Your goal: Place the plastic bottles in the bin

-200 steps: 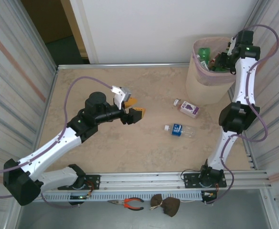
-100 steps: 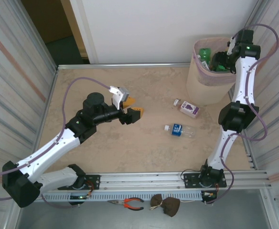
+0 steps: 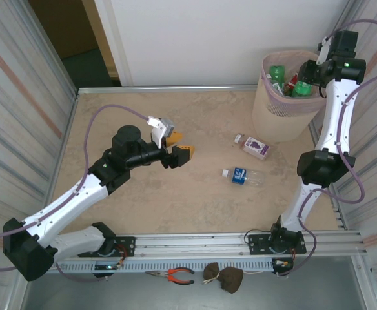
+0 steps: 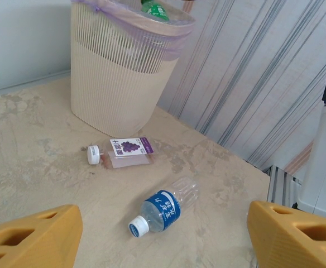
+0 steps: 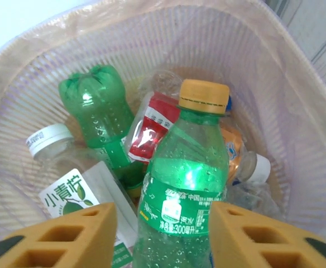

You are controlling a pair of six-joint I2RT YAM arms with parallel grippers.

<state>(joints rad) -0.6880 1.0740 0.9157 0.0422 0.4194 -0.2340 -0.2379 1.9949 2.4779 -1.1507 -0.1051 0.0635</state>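
Table (image 3: 175, 200), top view: 2 plastic bottles lie on their sides at centre right of the frame, below the bin (image 3: 275, 119), which stands at upper right. The blue-label bottle (image 3: 243, 176) has its long axis almost left to right, white cap at its left end. The purple-label bottle (image 3: 254, 146) lies between it and the bin, axis slanting, white cap toward the upper left. The left wrist view brings both closer. The purple label carries a grape picture, and the blue one has white characters too small to read. Left gripper (image 3: 184, 145) hovers at frame centre-left, well apart from both bottles, yellow fingers spread wide with nothing between them. The right wrist view looks down into the bin's pink-lined inside. A green bottle (image 5: 188, 178) stands near upright, orange-yellow cap toward the top of the frame, label reading "300" with Chinese characters. A second green bottle (image 5: 99, 109) lies base-up at upper left. A white-and-green label (image 5: 68, 192) reads "小青柠". A red label (image 5: 152, 125) sits mid-frame, writing unreadable. Right gripper (image 5: 163, 215) hangs over the bin, fingers parted. The green bottle shows between them, with a gap at the left-of-frame finger, so not clamped.
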